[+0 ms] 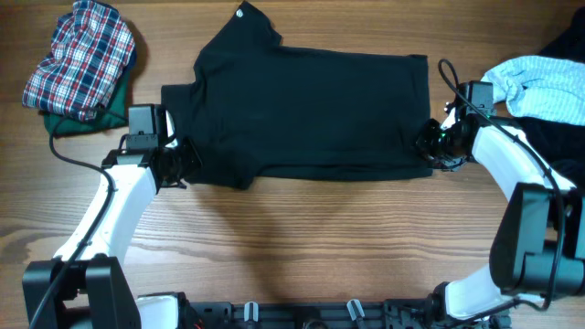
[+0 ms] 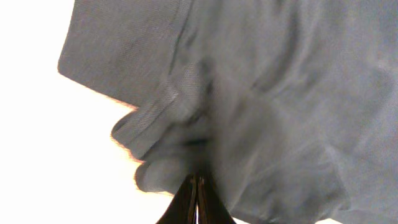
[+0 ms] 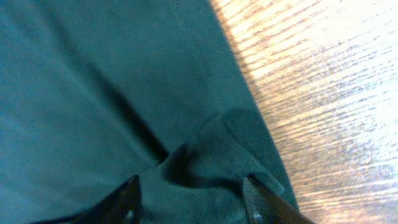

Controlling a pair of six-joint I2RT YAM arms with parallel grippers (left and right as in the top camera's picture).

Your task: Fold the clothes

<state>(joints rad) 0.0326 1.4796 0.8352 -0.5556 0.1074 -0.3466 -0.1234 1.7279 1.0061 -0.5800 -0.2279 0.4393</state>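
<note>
Mid-fold at the wooden table (image 1: pixel 302 247): the black T-shirt (image 1: pixel 311 114) lies spread flat across the middle, its long near edge running almost straight between my two grippers. My left gripper (image 1: pixel 178 164) sits at the shirt's near left corner, shut on nothing just above the hemmed fabric, fingers pressed together. My right gripper (image 1: pixel 430 144) sits at the near right corner, released, its fingers (image 3: pixel 127 199) apart with a soft hump of cloth lying between them and bare wood just beside the shirt's edge. One flap of the shirt juts toward the far side and carries a small white mark.

Open wood stretches in front of the shirt, between my arms; a narrower bare strip separates the shirt from each side pile.

By count: one black T-shirt spread out; on the far left, one plaid garment (image 1: pixel 78 59) lying on one green garment (image 1: pixel 78 121); on the far right, one light blue garment (image 1: pixel 539 87) on a dark garment (image 1: pixel 562 137) at the table's edge. Two arms, two grippers.
</note>
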